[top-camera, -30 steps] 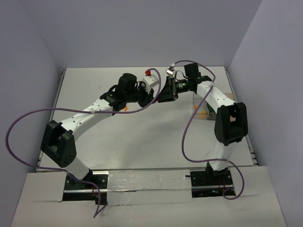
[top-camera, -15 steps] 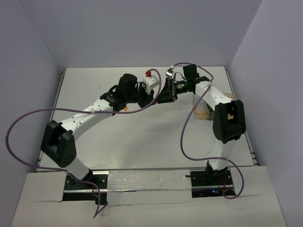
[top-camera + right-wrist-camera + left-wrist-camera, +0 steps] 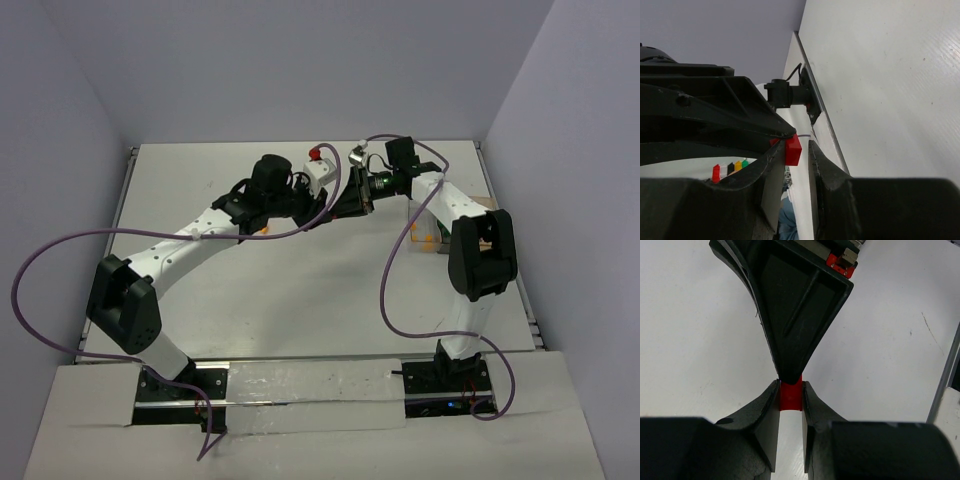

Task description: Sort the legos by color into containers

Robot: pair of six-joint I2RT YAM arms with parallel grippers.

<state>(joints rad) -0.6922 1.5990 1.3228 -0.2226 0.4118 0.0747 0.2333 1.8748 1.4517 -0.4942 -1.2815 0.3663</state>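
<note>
Sorting is unfinished: our left gripper [image 3: 790, 388] clamps a red brick [image 3: 790, 399]; whether our right gripper [image 3: 796, 148] grips it too, we cannot tell.

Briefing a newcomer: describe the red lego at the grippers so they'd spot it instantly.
Over the white table, find where both arms' tips meet. The left gripper pinches the red lego, the right gripper straddling it. Unlike the round red knob nearby, it's a blocky piece between fingers.

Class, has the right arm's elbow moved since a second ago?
Yes. The right arm's elbow has shifted slightly left, away from the table's right edge.
</note>
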